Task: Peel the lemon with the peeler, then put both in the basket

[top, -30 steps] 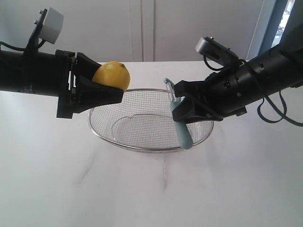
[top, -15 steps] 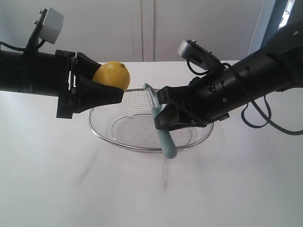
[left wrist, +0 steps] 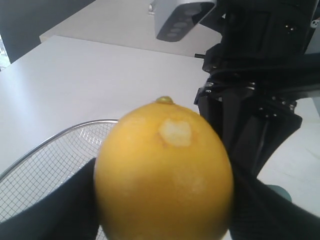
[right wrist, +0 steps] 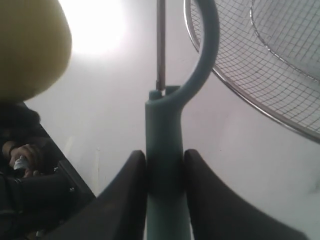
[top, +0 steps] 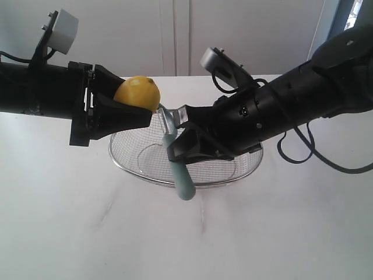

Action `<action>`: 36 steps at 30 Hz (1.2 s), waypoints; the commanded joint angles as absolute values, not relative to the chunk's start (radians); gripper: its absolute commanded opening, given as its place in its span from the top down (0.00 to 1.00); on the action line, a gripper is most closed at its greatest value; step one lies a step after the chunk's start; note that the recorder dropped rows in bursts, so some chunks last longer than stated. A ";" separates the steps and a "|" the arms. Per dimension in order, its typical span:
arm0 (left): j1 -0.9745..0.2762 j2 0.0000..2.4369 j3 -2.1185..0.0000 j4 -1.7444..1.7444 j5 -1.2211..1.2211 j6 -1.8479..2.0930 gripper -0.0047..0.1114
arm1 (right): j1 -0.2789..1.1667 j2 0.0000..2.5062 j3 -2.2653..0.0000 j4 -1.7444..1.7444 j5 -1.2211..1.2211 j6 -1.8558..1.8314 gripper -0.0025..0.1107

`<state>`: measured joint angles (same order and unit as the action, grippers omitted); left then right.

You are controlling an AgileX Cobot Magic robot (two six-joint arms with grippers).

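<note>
Lemon (top: 138,92) gripped in L claw (top: 140,102), held up over basket's (top: 233,178) left rim. Peeler (top: 182,178) clamped by handle in R claw (top: 186,146), blade end up, just beside lemon; contact unclear. Basket rests on counter (top: 87,233).

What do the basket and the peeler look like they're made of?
The basket looks like bare metal: silvery, shiny fine wire mesh under a thicker rim. The peeler seems to have a plastic handle: matt, pale teal, moulded in one smooth curve. Its thin grey blade looks like metal, though the view is too blurred to be sure.
</note>
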<state>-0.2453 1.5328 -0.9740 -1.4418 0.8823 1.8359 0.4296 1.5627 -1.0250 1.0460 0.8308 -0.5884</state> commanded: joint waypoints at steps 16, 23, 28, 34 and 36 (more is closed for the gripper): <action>-0.241 1.526 -0.979 -1.479 0.910 1.837 0.96 | 0.427 1.429 -1.022 1.103 0.777 -0.598 0.98; -0.241 1.526 -0.979 -1.479 0.910 1.837 0.96 | 0.427 1.399 -1.022 1.092 0.757 -0.596 0.98; -0.241 1.526 -0.979 -1.479 0.910 1.837 0.96 | 0.427 1.401 -1.022 1.029 0.750 -0.555 0.98; -0.241 1.526 -0.979 -1.479 0.910 1.837 0.96 | 0.427 1.445 -1.022 1.016 0.761 -0.538 0.98; -0.241 1.526 -0.979 -1.479 0.910 1.837 0.96 | 0.427 1.465 -1.022 1.016 0.765 -0.538 0.98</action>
